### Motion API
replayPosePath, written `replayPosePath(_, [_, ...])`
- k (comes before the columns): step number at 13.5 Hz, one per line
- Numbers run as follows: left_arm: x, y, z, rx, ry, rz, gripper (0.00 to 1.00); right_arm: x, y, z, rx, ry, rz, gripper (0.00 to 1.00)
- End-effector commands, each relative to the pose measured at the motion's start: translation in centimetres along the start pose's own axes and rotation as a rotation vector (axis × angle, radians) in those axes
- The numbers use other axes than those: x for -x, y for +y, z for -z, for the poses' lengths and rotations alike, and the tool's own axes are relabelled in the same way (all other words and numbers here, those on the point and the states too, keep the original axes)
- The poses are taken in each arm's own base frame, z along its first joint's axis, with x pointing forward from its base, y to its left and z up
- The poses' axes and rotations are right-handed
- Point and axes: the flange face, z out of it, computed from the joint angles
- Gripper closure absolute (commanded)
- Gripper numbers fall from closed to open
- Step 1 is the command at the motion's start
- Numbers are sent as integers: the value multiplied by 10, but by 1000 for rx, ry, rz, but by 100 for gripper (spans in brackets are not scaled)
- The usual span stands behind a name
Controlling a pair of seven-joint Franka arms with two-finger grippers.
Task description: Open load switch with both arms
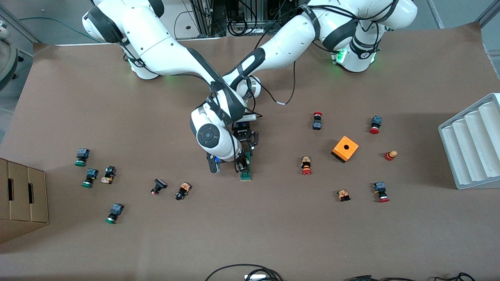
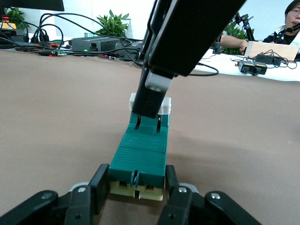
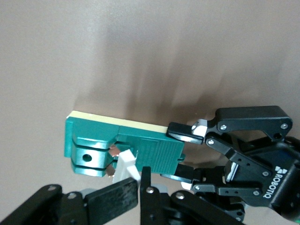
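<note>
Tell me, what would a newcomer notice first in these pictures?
Both arms meet at mid-table over the green load switch. The left gripper clamps one end of it with shut jaws, while the right gripper pinches its white lever. An orange box stands toward the left arm's end, among scattered push buttons.

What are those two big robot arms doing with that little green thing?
Both arms are working on the load switch, a small green block lying on the brown table. The left end effector is shut on one end of the block, holding it steady. The right end effector is shut on the white lever at the block's other end, the part that has to be opened. The little push buttons and the orange box lie around untouched.
</note>
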Motion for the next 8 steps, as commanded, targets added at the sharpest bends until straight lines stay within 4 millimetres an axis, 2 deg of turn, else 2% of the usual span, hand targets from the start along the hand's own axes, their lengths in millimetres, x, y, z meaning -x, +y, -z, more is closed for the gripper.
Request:
replayPosePath(1, [1, -1, -2, -14, -14, 2, 45, -1, -1, 12, -28, 11, 13, 85])
replayPosePath(2, [0, 0, -2, -14, -14, 2, 45, -1, -1, 12, -28, 11, 11, 84])
replayPosePath(3, [1, -1, -2, -14, -14, 2, 45, -2, -1, 12, -28, 12, 9, 78])
replayPosePath(4, [1, -1, -2, -14, -14, 2, 45, -1, -1, 12, -28, 11, 10, 77])
replayPosePath(8, [0, 0, -2, -14, -14, 2, 45, 2, 1, 9, -25, 12, 13, 83])
